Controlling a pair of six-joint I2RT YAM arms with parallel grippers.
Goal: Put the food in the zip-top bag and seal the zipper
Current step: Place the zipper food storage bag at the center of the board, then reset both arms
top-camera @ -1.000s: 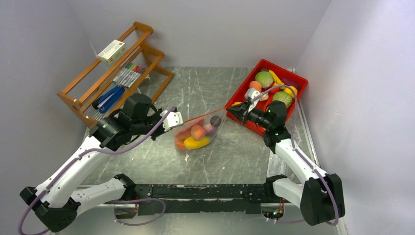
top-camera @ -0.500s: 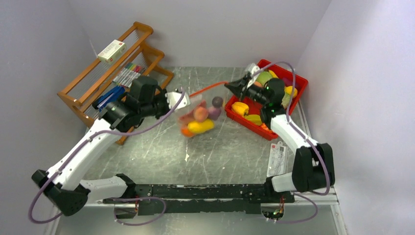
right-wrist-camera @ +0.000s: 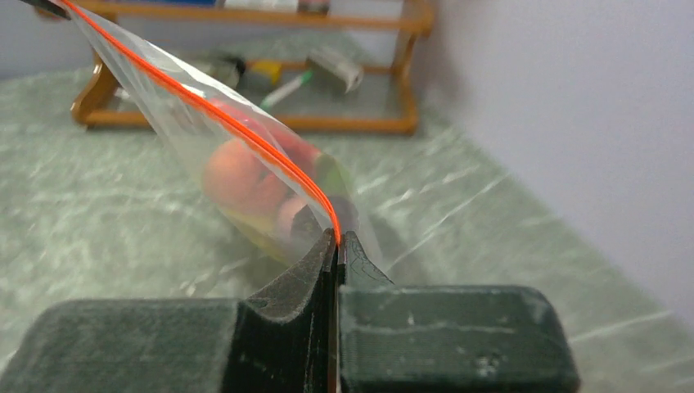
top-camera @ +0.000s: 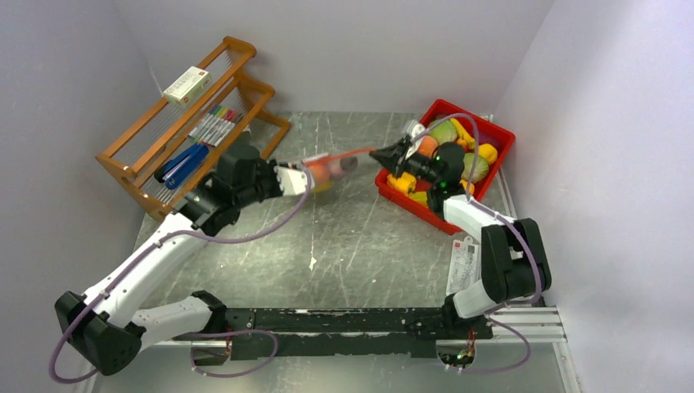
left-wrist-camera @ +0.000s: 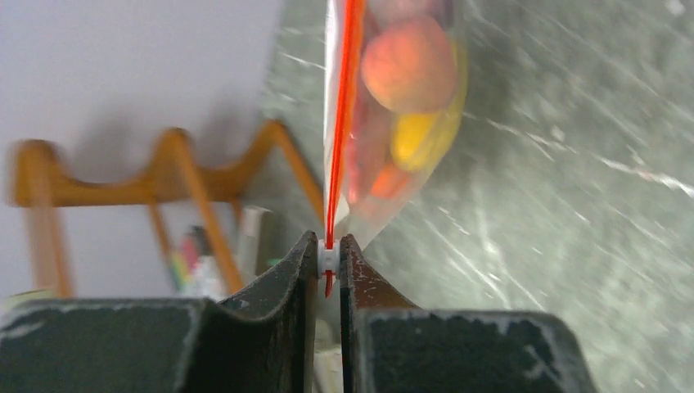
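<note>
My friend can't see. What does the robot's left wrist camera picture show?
The black two-finger left gripper pinches the thin orange-red zipper strip of a clear plastic bag. Inside the bag are glossy toy foods: a round peach one, a yellow one and an orange one. Behind are a scratched grey table and a blurry wooden rack.

Two hands: left hand (left-wrist-camera: 328,258), right hand (right-wrist-camera: 338,246). One zip-top bag (top-camera: 327,170) holding at least three toy foods (left-wrist-camera: 409,64). One red bin (top-camera: 413,205) far right; one wooden rack (top-camera: 236,42) far left.
</note>
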